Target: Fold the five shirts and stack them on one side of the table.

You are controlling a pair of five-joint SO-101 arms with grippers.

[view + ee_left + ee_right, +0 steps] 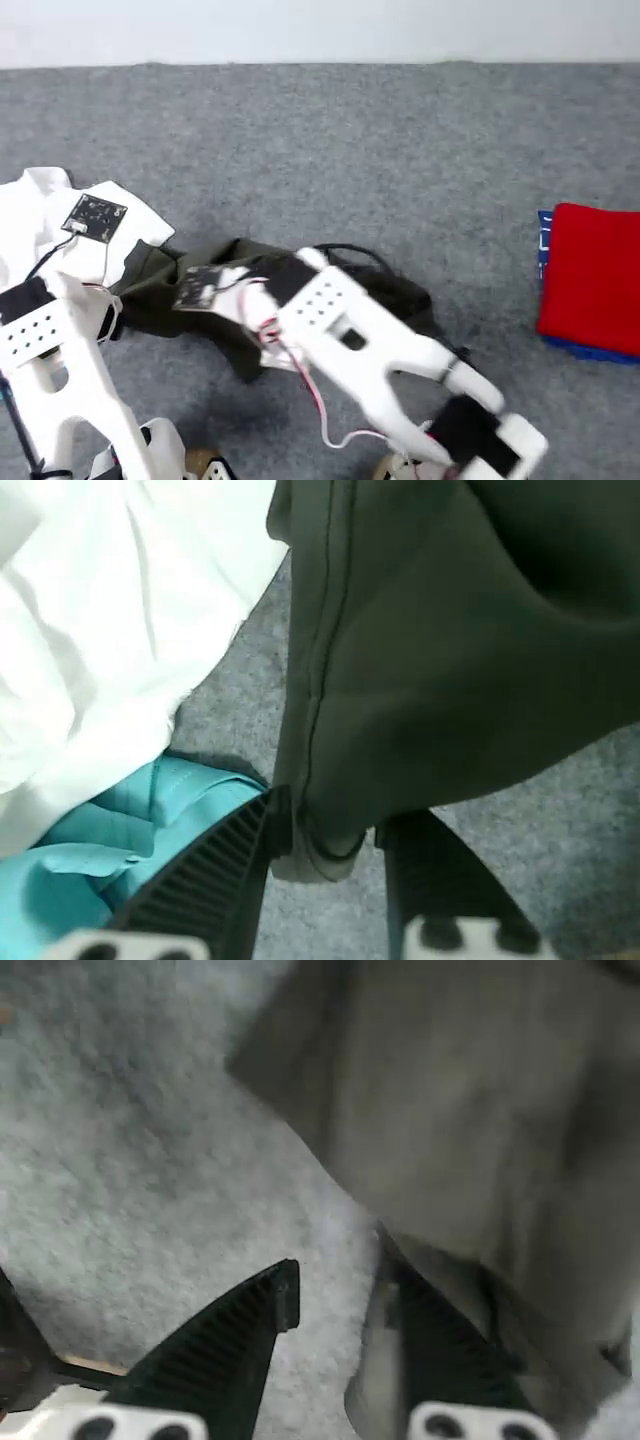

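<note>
A grey, carpet-like table (400,150) runs up to a pale wall. At 3 o'clock in the high view a folded red shirt (592,275) lies on a folded blue shirt (545,240), so two of the five appear done and stacked. Three seem left: the olive shirt (150,290), rumpled just below the centre; a white shirt (40,220), loosely spread at 9 o'clock; and a teal shirt (110,840), tucked against the white one.

The left gripper (335,815) is open around the olive shirt's hem. The right gripper (345,1280) stands released at the same shirt's edge, bare table between its jaws and one jaw right at the cloth. The olive shirt is likely the one in work, with its fold not yet made.

The right arm covers much of the olive shirt, so its layout is hard to judge. The stack and the white shirt are cut off by the frame edges.
</note>
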